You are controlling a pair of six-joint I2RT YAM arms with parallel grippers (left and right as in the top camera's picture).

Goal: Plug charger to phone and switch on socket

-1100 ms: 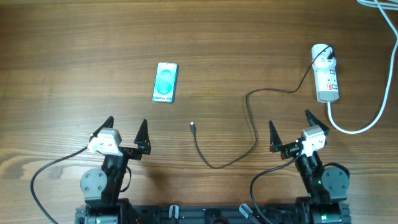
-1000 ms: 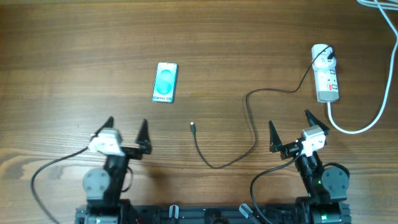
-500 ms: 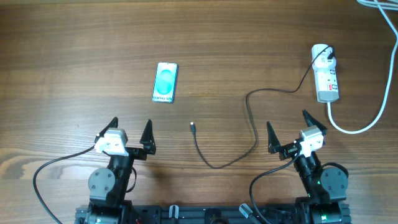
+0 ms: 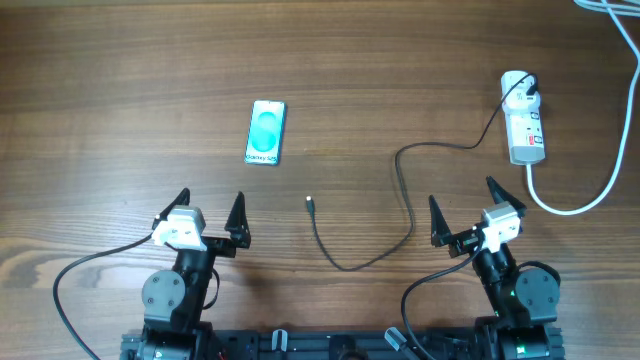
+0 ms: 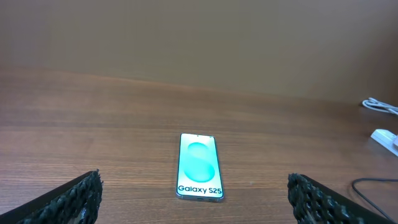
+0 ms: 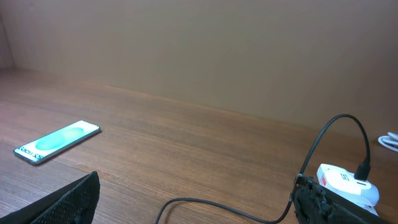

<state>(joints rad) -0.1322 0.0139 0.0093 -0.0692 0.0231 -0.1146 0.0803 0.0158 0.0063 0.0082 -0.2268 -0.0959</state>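
The phone (image 4: 266, 131) lies flat on the wooden table, turquoise screen up, dark text at its near short edge; it also shows in the left wrist view (image 5: 199, 165) and the right wrist view (image 6: 57, 141). The charger's thin black cable (image 4: 402, 190) curves from its connector tip (image 4: 310, 204) to a black plug seated in the white socket (image 4: 523, 129). The cable (image 6: 236, 202) and socket (image 6: 348, 182) show in the right wrist view. My left gripper (image 4: 209, 212) is open and empty, near the table's front, short of the phone. My right gripper (image 4: 461, 209) is open and empty beside the cable.
The socket's thick white cord (image 4: 590, 200) loops along the right edge of the table and runs off the top right corner. Dark arm cables trail by both arm bases at the front edge.
My left gripper has shifted slightly to the right and turned a little. My right gripper has barely moved. The phone, cable and socket have stayed put.
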